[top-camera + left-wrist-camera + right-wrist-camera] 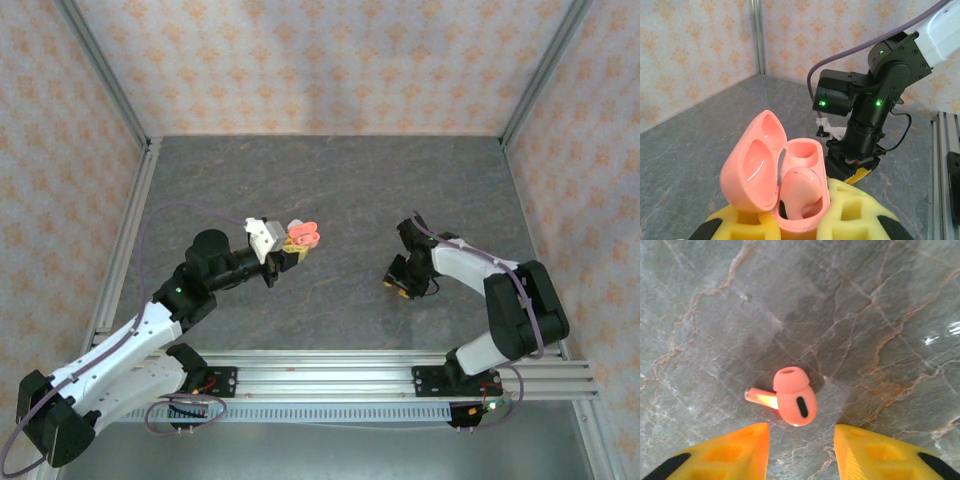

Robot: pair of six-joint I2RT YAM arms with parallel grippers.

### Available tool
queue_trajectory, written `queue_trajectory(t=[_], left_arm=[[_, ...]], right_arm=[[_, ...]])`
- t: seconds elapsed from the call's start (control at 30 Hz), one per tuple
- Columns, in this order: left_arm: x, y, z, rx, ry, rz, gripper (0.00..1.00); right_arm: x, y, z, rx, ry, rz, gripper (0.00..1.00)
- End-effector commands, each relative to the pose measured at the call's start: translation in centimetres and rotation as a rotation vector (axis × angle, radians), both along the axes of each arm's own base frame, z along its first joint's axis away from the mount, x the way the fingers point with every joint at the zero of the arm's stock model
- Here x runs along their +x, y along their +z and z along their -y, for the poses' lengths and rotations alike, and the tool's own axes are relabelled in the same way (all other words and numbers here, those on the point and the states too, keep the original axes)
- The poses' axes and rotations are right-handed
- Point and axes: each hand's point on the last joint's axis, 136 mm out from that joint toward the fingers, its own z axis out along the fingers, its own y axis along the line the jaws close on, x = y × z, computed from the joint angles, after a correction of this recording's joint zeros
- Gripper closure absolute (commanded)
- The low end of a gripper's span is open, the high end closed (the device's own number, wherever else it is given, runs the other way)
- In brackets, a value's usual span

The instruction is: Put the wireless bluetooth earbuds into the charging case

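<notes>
The left pincer point(286, 254) is clenched on the coral-pink charging case point(799, 155), held up off the desk point(340, 180) between yellow foam fingers point(850, 210). The case lid point(752, 165) stands swung open to the left. One coral-pink seated earbud point(801, 192) fills the nearer socket, while the farther socket is a bare hollow. Beyond the case, in the left wrist view, the black right arm point(875, 100) stands on the far side with small green lights glowing on its joints and a purple cable point(812, 75) looping off it. The right pincer point(801, 432) points down at the grey marbled desk, released, its yellow fingers spread with nothing between them. The loose earbud point(792, 400), coral-pink with a dark oval mark on its body, lies on its side on the desk just ahead of the fingertips, its stem pointing left, touching neither one. Floral-patterned walls point(330, 60) enclose the desk, and an aluminium rail point(400, 365) runs along its near edge.
</notes>
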Motion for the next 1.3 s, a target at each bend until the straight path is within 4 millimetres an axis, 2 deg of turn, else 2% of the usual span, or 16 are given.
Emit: queue_trajectory(t=[0.0, 0.27, 0.43, 0.73, 0.9, 1.07, 1.27], left_arm=[[0.0, 1.1, 0.1, -0.013, -0.005, 0.038, 1.0], [-0.1, 1.0, 0.0, -0.002, 0.001, 0.04, 1.0], [-0.2, 1.1, -0.1, 0.002, 0.001, 0.04, 1.0], [-0.4, 1.1, -0.4, 0.007, 0.008, 0.044, 1.0], [-0.5, 1.2, -0.6, 0.011, 0.012, 0.047, 1.0], [-0.6, 1.1, -0.7, 0.011, 0.014, 0.049, 1.0], [-0.5, 1.1, -0.6, 0.009, 0.011, 0.048, 1.0]], right_arm=[[1.0, -0.9, 0.8, -0.067, 0.021, 0.009, 0.64], [2.3, -0.6, 1.8, -0.169, 0.147, -0.005, 0.68], [3.0, -0.1, 3.2, -0.276, 0.236, -0.043, 0.71], [4.4, 1.3, 5.4, -0.421, 0.325, -0.058, 0.72], [5.0, 2.5, 5.4, -0.424, 0.342, -0.043, 0.73], [5.1, 3.8, 4.5, -0.349, 0.305, 0.012, 0.73], [6.0, 3.8, 4.5, -0.298, 0.256, 0.026, 0.74]])
